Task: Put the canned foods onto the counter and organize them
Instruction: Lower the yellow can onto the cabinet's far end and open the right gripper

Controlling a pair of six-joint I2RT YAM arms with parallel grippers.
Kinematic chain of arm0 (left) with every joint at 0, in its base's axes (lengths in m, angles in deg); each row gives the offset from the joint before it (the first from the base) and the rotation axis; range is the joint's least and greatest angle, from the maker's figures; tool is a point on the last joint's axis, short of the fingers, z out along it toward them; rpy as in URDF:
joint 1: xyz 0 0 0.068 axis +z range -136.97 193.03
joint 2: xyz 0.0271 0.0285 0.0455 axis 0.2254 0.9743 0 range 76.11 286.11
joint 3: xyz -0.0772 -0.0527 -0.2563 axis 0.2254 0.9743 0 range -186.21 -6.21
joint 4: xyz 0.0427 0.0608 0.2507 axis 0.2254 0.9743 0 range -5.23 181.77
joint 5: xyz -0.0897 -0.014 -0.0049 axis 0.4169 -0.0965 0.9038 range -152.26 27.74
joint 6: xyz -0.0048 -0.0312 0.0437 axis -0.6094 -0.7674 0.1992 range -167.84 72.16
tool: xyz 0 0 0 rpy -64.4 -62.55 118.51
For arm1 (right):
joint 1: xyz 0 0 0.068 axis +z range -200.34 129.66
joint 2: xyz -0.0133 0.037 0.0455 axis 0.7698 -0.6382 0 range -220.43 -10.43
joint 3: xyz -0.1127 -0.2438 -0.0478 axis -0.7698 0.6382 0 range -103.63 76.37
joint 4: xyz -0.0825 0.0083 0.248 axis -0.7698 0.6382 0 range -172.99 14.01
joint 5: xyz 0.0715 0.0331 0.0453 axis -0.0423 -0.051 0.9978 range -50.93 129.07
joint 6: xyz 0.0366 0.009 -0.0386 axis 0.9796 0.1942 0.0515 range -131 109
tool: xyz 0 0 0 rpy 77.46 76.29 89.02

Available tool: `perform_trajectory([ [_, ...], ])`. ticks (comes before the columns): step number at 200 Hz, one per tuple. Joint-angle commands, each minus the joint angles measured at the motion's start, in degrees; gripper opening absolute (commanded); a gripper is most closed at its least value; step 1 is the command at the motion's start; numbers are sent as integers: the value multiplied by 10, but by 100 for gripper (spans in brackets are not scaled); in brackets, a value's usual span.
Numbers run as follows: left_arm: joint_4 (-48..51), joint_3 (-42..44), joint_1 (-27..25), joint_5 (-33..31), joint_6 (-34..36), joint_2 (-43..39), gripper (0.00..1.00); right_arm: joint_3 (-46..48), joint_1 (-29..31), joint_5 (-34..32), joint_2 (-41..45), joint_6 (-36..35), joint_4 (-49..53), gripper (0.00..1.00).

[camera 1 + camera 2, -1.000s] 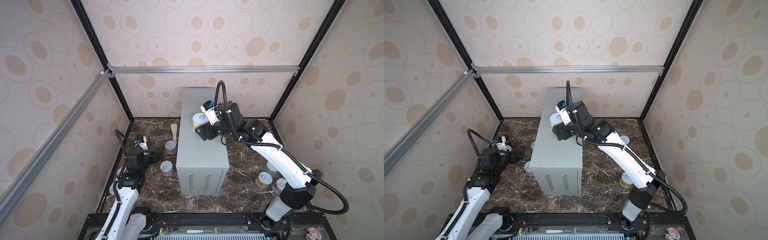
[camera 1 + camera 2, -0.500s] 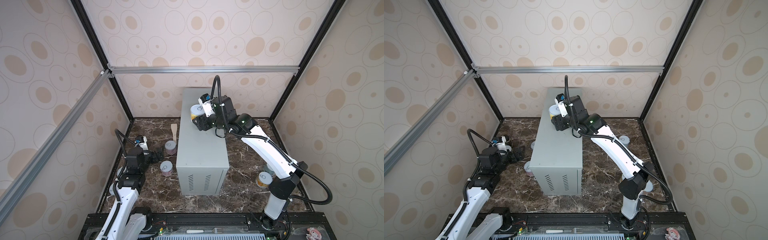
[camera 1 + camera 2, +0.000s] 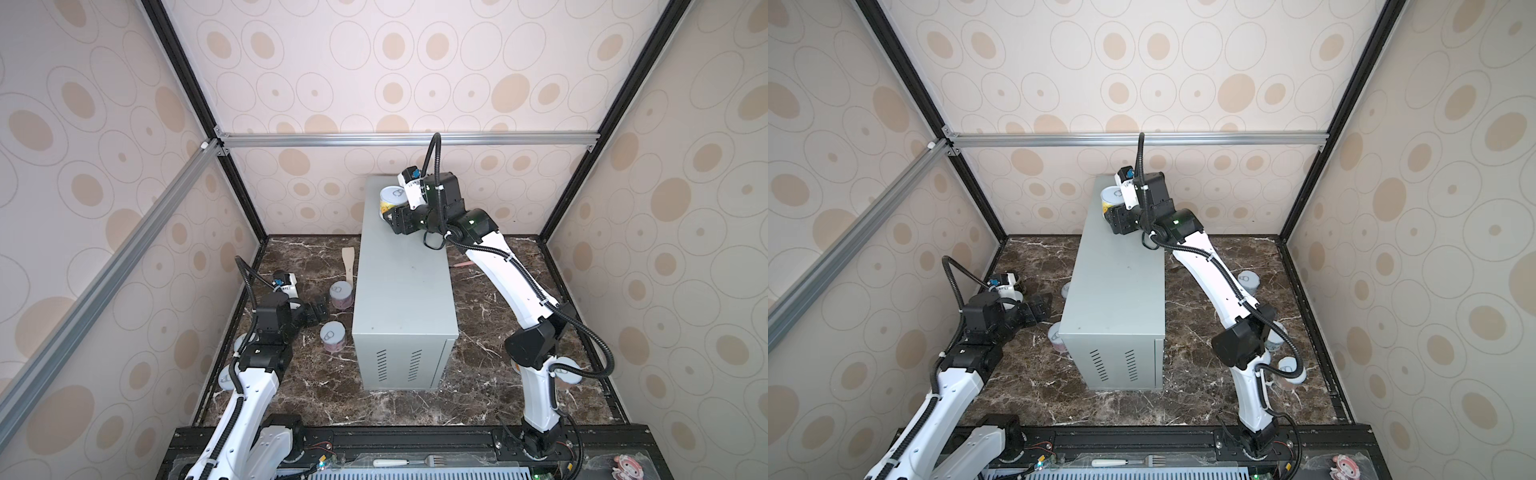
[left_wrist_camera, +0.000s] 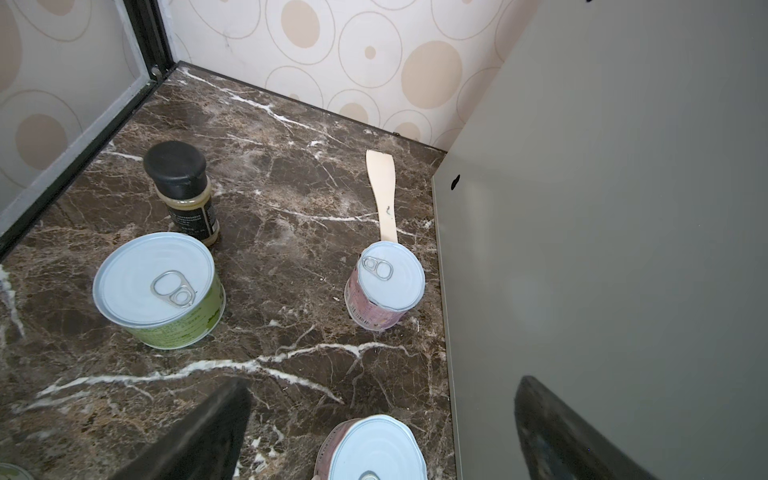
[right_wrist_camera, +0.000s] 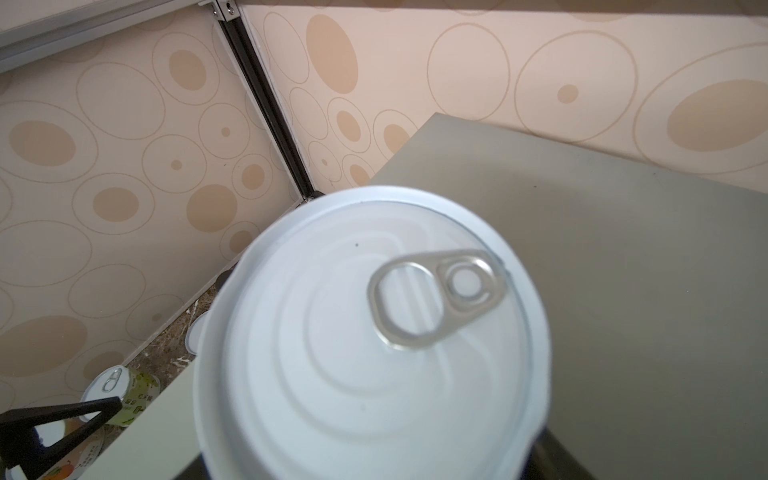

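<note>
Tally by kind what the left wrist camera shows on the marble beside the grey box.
Cans: 3 (green can, whole pink can, pink can cut by the frame)
Dark-capped bottle: 1
Wooden spatula: 1
Total: 5, not counting a sliver at the corner, too little to tell.

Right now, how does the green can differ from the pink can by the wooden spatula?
The green can is wider than the pink can. The green can stands by the dark-capped bottle, the pink can beside the grey counter. Both stand upright with pull-tab lids.
</note>
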Motion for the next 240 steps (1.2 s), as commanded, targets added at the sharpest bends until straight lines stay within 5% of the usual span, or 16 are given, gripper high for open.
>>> perform_trajectory([
  [1, -14, -3, 0, 6, 2, 8, 99, -32, -6, 25, -47, -5, 32, 60],
  [185, -15, -3, 0, 14, 0, 45, 99, -127, -33, 46, -181, -27, -67, 62],
  [240, -15, -3, 0, 16, 1, 39, 99, -126, -35, 45, -186, -20, -67, 72],
])
